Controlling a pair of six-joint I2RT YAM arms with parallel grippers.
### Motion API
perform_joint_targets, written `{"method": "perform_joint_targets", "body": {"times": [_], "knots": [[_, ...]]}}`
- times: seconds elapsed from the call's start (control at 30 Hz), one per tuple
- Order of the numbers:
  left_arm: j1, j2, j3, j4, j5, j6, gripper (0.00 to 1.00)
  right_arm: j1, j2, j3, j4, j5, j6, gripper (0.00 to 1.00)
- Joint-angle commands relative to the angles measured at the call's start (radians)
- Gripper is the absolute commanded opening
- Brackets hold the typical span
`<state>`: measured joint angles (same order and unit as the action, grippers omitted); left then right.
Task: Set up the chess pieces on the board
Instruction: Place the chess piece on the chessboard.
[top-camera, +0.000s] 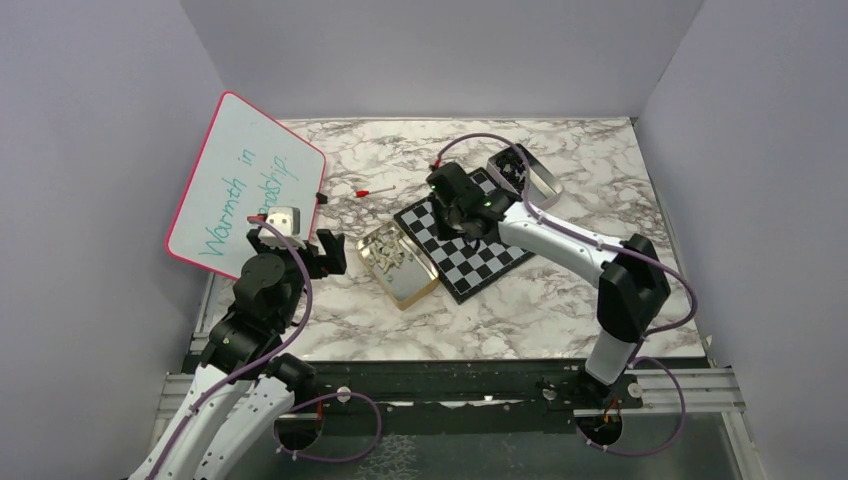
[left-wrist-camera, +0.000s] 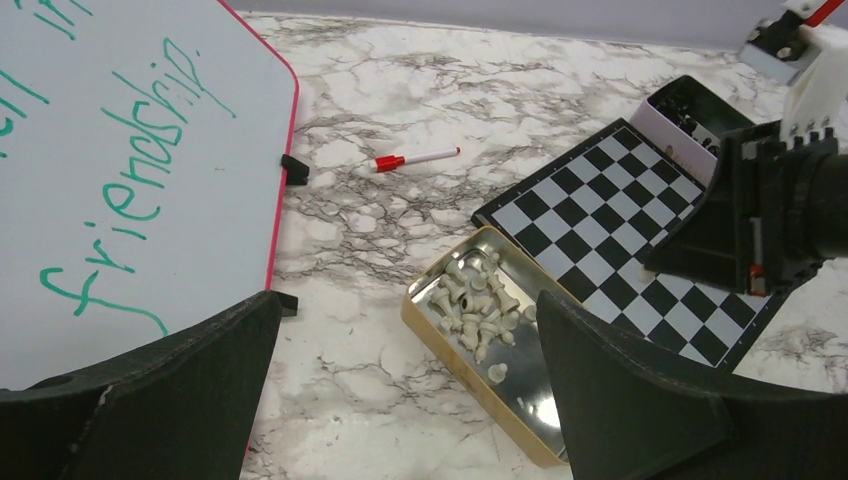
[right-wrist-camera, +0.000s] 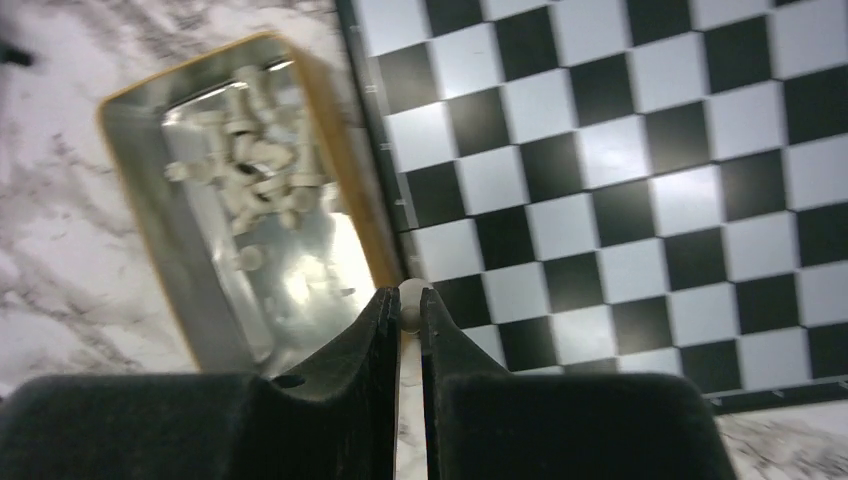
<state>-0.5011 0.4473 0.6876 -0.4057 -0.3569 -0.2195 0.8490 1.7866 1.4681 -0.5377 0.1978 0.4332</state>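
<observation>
Pale and whitish, one small chess piece sits pinched between the two fingers of the right gripper. The fingers are closed on it, and only its round top shows between the tips. In the right wrist view the gripper hangs over the board, at the edge that runs along the gold tin. The piece does not touch the board.

The board lies turned at an angle on the marble table, near its middle. The gold tin lies just beside the board's left edge; from the pictures I cannot say if the two touch. Inside the tin many more pale pieces lie in a loose heap toward its far end, and the near part of its shiny bottom is bare. A second tin with black pieces inside stands at the far corner of the board.

The left gripper is well apart from the board, at the left of the table. Its fingers are spread wide and hold nothing. It faces toward the gold tin.

A whiteboard with a pink frame and green handwriting leans at the far left. A marker with a red cap lies on the table between the whiteboard and the board.
</observation>
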Motion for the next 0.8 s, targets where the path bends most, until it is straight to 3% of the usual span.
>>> {"method": "perform_joint_targets", "body": {"times": [0.0,0.37,0.77], "knots": [[-0.001,0.002,-0.011,0.028,0.030,0.009,0.99,-0.110,-0.086,-0.081,-0.041,0.039,-0.030,0.14],[-0.005,0.008,-0.012,0.034,0.036,0.014,0.99,-0.357,-0.156,-0.234,-0.002,-0.011,-0.078,0.14],[-0.005,0.005,-0.014,0.034,0.039,0.016,0.99,-0.479,-0.094,-0.262,0.040,-0.041,-0.077,0.14]]}}
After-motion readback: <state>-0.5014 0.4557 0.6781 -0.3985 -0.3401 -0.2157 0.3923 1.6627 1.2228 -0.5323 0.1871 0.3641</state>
